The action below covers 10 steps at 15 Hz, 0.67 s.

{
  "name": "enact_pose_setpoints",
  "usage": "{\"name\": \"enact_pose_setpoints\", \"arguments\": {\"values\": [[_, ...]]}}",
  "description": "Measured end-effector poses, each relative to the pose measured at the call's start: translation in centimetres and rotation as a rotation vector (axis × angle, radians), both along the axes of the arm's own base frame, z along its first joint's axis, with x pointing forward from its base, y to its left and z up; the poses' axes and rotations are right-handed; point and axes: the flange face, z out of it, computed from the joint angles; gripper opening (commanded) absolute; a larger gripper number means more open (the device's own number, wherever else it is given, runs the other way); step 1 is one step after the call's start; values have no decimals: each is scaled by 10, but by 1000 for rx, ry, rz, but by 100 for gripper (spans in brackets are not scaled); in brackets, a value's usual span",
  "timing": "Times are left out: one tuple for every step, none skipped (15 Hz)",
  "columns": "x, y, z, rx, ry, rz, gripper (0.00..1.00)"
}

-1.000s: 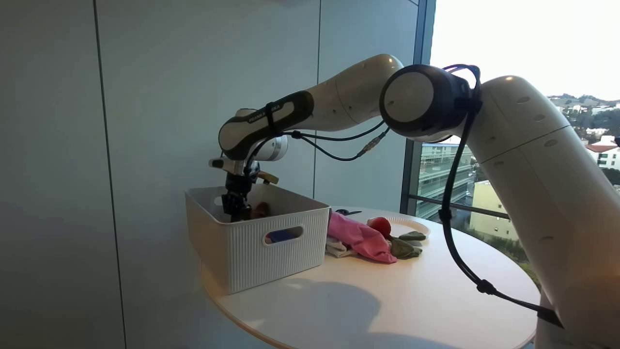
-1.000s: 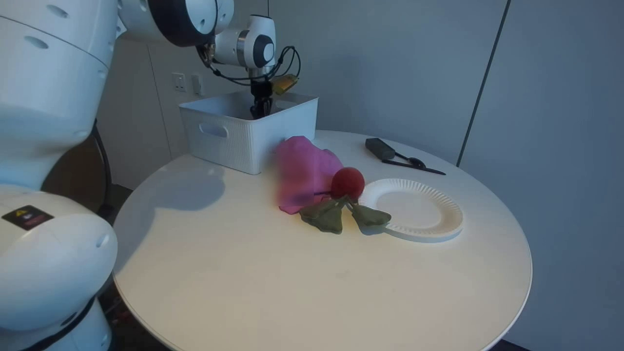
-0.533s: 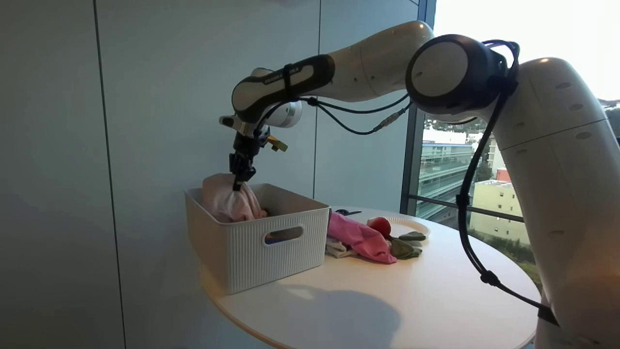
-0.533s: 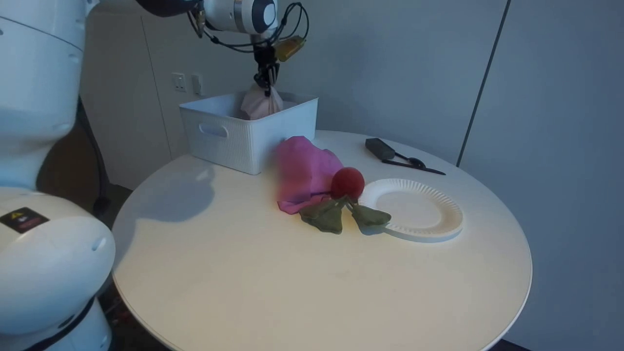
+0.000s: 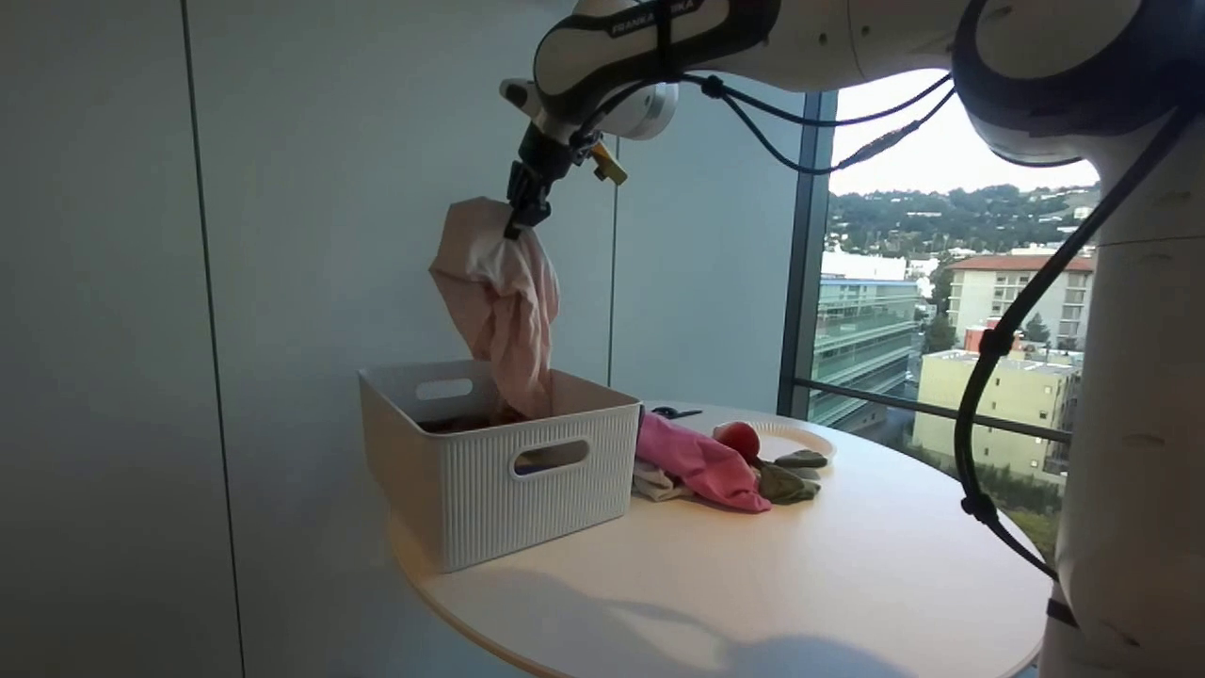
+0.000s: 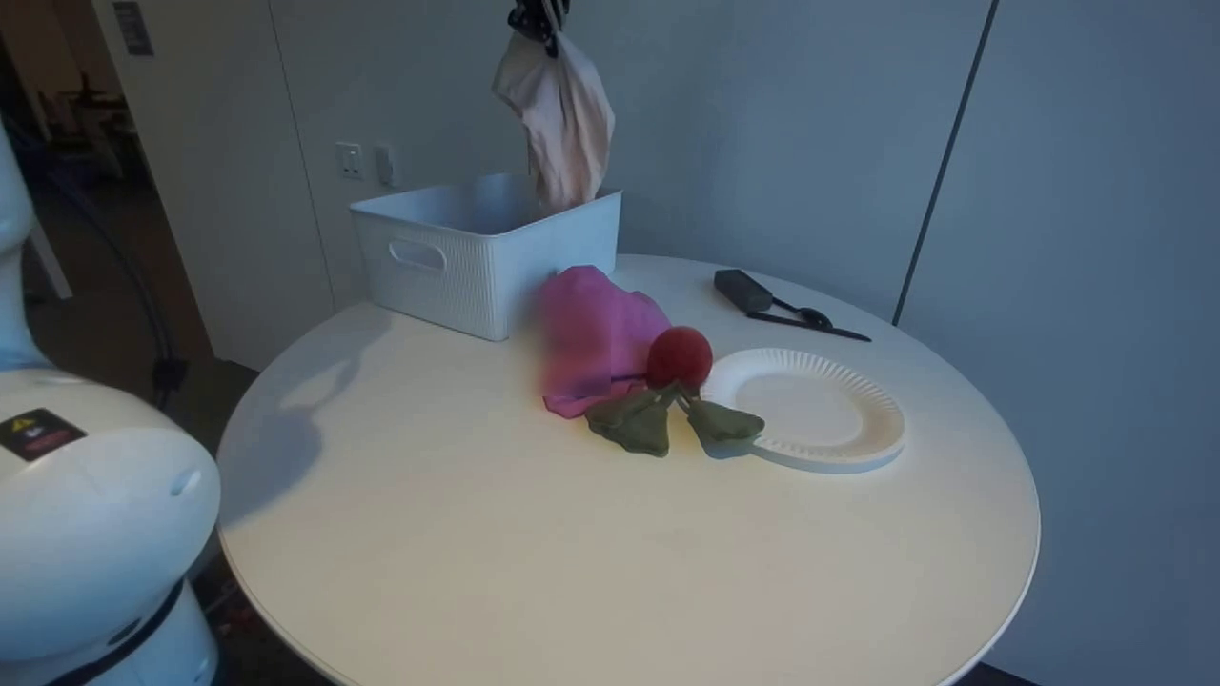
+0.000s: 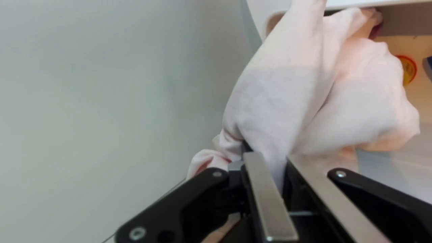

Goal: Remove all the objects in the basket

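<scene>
My gripper (image 5: pixel 515 226) is shut on a peach-tan cloth (image 5: pixel 508 301) and holds it well above the white basket (image 5: pixel 527 513). The cloth (image 6: pixel 569 124) hangs in a long bunch, its lower end dipping behind the basket's near rim. In the wrist view a fold of cloth (image 7: pixel 273 111) runs between the fingers of the gripper (image 7: pixel 268 157). Past it, inside the basket, show a round red-and-yellow thing (image 7: pixel 407 70) and a bit of something blue (image 7: pixel 429 64). Dark reddish stuff (image 5: pixel 457 424) is partly visible over the rim; the rest in there is hidden.
Beside the basket on the round table (image 6: pixel 610 553) lie a pink cloth (image 6: pixel 620 324), a whitish cloth (image 5: pixel 656 482) under it, and a red ball (image 6: pixel 680 358) with green leaves (image 6: pixel 634 424). A white plate (image 6: pixel 810 410) and black items (image 6: pixel 743 290) are farther along.
The gripper has risen from inside the basket to well above it, drawing the peach-tan cloth upward. In the exterior views it has also shifted somewhat to the right. Things on the table look unmoved.
</scene>
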Motion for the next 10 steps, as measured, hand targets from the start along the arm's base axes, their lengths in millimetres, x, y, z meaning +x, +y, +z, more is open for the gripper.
{"name": "enact_pose_setpoints", "arguments": {"values": [[-16,-11,17,-9,-37,-38,9],[-32,-21,33,-19,-68,-79,9],[-50,-31,47,-29,-95,-122,9],[-68,-41,60,-38,-123,-168,9],[-87,-50,72,-44,-149,-218,9],[-107,-60,82,-48,-174,-270,9],[-126,-70,89,-55,-196,-322,9],[-146,-79,94,-63,-214,-376,9],[-165,-89,95,-73,-227,-431,9],[-184,-99,93,-85,-234,-491,9]]}}
